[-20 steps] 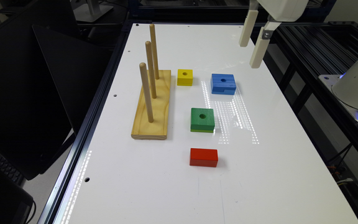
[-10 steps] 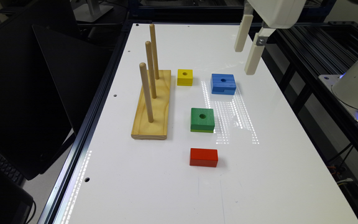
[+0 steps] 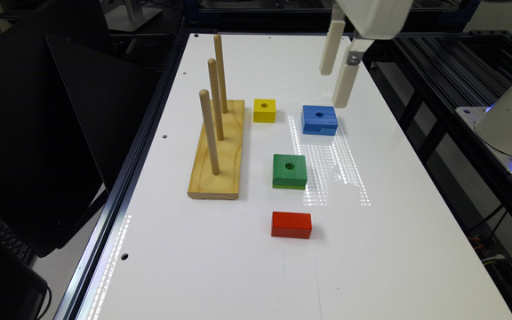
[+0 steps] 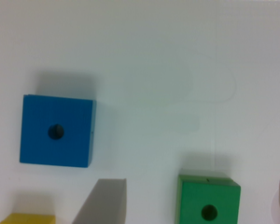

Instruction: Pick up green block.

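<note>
Gripper (image 3: 338,83) spread wide in the air above the blue block (image 3: 319,119), green block (image 3: 289,171) flat at its 7 o'clock, bare table (image 3: 407,231) around it.

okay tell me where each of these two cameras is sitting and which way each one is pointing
Exterior view: off the arm, raised past one end of the white table, looking down its length at peg stand, red block and the gripper hanging above.
Wrist view: on the wrist, facing straight down at the tabletop; grey fingers show.
Shared: green block, blue block, yellow block.
</note>
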### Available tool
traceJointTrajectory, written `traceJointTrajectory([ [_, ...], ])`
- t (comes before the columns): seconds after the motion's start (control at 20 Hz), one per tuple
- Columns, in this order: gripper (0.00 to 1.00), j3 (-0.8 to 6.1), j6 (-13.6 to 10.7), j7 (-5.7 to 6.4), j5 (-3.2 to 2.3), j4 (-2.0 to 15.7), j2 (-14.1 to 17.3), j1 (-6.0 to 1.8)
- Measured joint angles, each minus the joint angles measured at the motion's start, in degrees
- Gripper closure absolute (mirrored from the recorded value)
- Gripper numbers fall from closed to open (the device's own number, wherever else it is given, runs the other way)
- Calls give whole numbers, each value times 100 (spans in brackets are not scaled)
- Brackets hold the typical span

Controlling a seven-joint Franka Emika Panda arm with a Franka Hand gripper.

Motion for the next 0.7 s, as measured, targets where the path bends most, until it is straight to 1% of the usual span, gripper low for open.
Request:
traceJointTrajectory([
  [0.15,0,0,0,2,0,80,106,0],
  [0.45,0,7,0,9,0,110,129,2],
  [0.7,0,37,0,34,0,121,130,1],
])
